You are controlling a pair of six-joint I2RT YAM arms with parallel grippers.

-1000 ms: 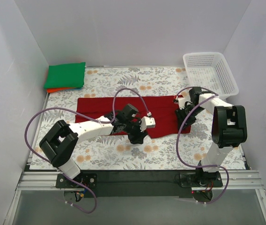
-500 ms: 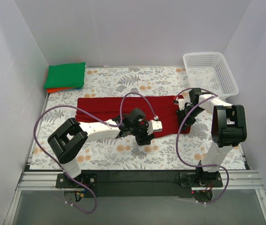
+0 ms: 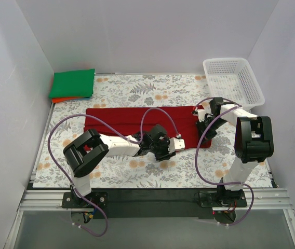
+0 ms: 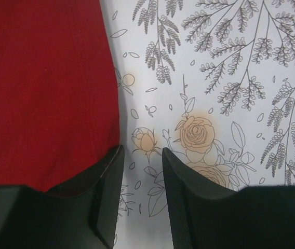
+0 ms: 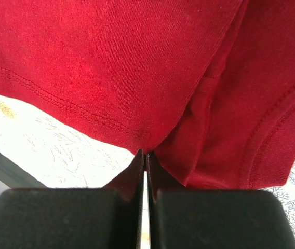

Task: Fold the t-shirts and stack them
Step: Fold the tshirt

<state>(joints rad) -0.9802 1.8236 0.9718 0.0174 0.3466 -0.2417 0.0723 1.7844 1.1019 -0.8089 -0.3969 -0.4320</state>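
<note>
Dark red t-shirt (image 3: 121, 116) lies in a long band on the surface (image 3: 137, 88), nearside of the basket (image 3: 225, 59), folding unfinished. Green t-shirt (image 3: 73, 83) sits folded on orange t-shirt (image 3: 59, 99), far left of the basket. Right tool (image 5: 143, 155) clamps the red hem; left tool (image 4: 142, 150) has its jaws apart.

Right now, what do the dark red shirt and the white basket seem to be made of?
The dark red shirt: soft matte knit cloth, judging by its fine texture and stitched hems. The white basket: probably rigid moulded plastic, smooth, with open lattice walls.
</note>
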